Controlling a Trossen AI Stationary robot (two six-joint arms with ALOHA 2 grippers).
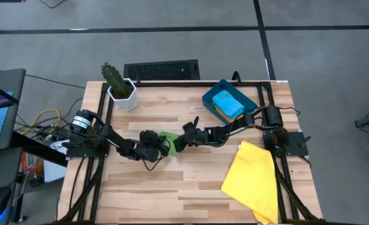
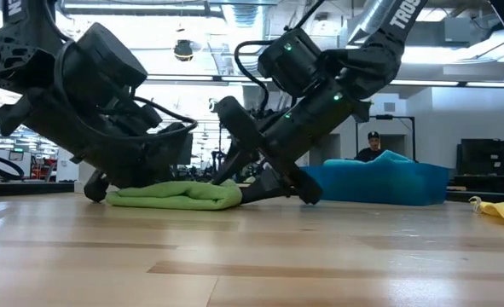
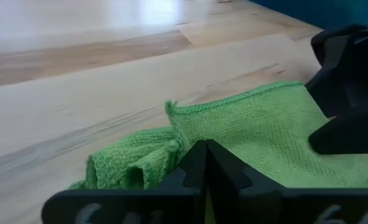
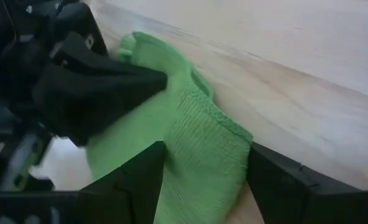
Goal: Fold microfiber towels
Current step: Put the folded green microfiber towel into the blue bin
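Observation:
A green towel (image 1: 169,140) lies folded into a small flat bundle on the middle of the wooden table (image 1: 190,187); it also shows in the low view (image 2: 179,194). My left gripper (image 1: 157,148) is shut at the towel's left end. My right gripper (image 1: 177,144) is open at the towel's right end, its fingers on either side of the cloth. A yellow towel (image 1: 253,181) lies spread at the near right corner. A light blue towel (image 1: 228,103) lies on an orange one (image 1: 216,112) in the teal bin (image 1: 251,102). The second green towel is out of view. My left gripper has its shut fingertips (image 3: 196,163) down on the towel's folded layers (image 3: 171,152) near its left end, slanting down from the table's left. Whether cloth is caught between the fingers is hidden by the fingers themselves. The towel lies on the table. My right gripper has the towel's folded right end (image 4: 205,155) between its open fingers (image 4: 140,177), slanting down from the table's right. The cloth reaches both inner faces and lies slack on the table.
A potted cactus (image 1: 117,84) stands at the far left corner. The teal bin stands at the far right, also in the low view (image 2: 379,181). Bare wood lies at the near left. A person (image 2: 372,147) shows in the room behind.

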